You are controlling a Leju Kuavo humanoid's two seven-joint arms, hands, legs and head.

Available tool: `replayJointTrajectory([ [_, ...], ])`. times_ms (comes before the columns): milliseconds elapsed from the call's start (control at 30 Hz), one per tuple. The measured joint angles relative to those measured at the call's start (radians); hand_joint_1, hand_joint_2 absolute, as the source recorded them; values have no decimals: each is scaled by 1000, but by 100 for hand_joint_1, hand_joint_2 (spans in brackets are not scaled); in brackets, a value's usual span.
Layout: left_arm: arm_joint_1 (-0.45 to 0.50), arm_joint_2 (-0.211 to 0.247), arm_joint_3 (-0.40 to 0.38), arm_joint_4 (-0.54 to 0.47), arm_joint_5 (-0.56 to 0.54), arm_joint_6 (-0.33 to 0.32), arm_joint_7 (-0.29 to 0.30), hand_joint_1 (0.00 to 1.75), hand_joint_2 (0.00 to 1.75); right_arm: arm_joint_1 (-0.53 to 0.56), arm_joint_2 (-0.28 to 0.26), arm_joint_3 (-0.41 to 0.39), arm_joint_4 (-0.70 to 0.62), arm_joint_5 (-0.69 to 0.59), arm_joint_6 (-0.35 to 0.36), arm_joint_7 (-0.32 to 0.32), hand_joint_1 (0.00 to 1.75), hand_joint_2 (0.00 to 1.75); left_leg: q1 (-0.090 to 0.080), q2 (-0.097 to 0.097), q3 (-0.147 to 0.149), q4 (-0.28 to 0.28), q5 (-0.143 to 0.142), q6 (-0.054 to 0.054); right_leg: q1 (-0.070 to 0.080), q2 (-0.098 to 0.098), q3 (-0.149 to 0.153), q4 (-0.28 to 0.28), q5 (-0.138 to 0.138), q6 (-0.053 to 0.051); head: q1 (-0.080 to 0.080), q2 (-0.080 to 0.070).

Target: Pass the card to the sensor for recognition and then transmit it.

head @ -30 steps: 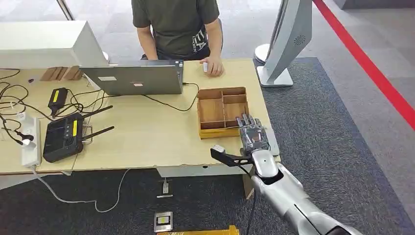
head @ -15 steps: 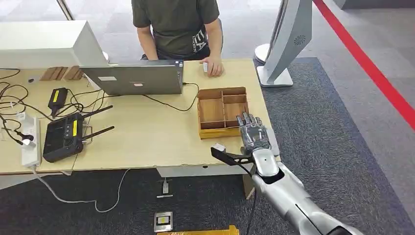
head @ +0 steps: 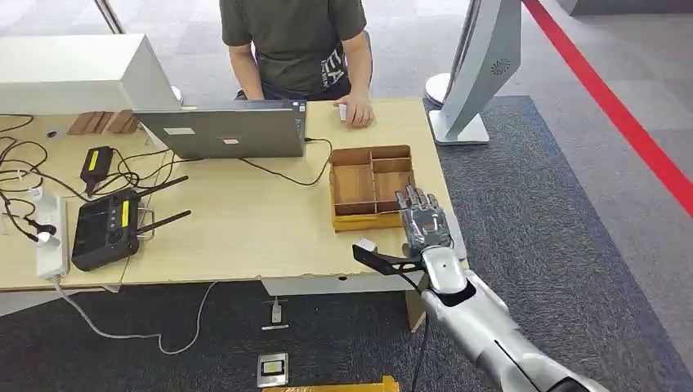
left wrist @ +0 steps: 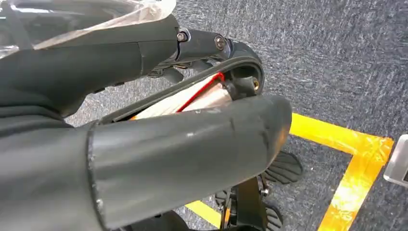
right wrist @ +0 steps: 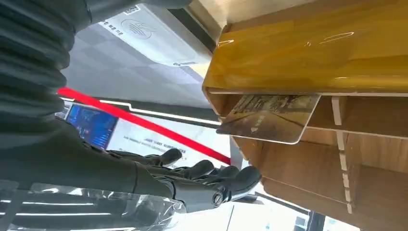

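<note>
Right hand (head: 423, 224) hovered over the table's (head: 245, 229) near right edge, fingers spread, holding nothing, just beside the wooden tray (head: 372, 186). The card (right wrist: 269, 118) lay tilted in a tray compartment nearest the hand. Left hand (left wrist: 144, 154): state unclear. Beyond, a laptop (head: 221, 131) and a seated person (head: 294, 45).

We see the divided box (head: 372, 187) on the surface (head: 245, 229) (right end), the laptop (head: 225, 131) behind-left. Our right robot hand (head: 423, 222) sits just beside the box, a card (right wrist: 269, 118) inside.
</note>
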Motion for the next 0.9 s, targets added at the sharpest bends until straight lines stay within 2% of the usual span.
replayJointTrajectory([
  [33, 0, 0, 0, 0, 0, 0, 0, 0, 0, 0, 0, 0, 0, 0, 0, 0, 150, 175, 0, 0, 0, 0, 0, 0, 0, 0, 0, 0, 0, 0, 0, 0],
  [67, 0, 0, 0, 0, 0, 0, 0, 0, 0, 0, 0, 0, 0, 0, 0, 0, 175, 175, 0, 0, 0, 0, 0, 0, 0, 0, 0, 0, 0, 0, 0, 0],
  [433, -1, 0, -1, 0, 0, 0, 0, 0, 0, -1, 13, 4, -16, -14, 12, -31, 175, 175, 0, 0, 0, 0, 0, 0, 0, 0, 0, 0, 0, 0, 0, 0],
  [700, -2, -2, -1, 0, 16, 19, 7, 0, 0, -10, 64, 12, 48, -41, -83, -68, 175, 175, 0, 1, 0, 0, 0, 0, 0, 0, 0, 0, 0, 0, 0, 0],
  [900, -2, -8, -1, 0, 20, 27, 14, 0, 0, -23, 85, 17, 82, -39, -77, -69, 175, 175, 0, 1, 1, 0, 0, 0, 0, 0, 1, 0, 0, 0, 0, 0],
])
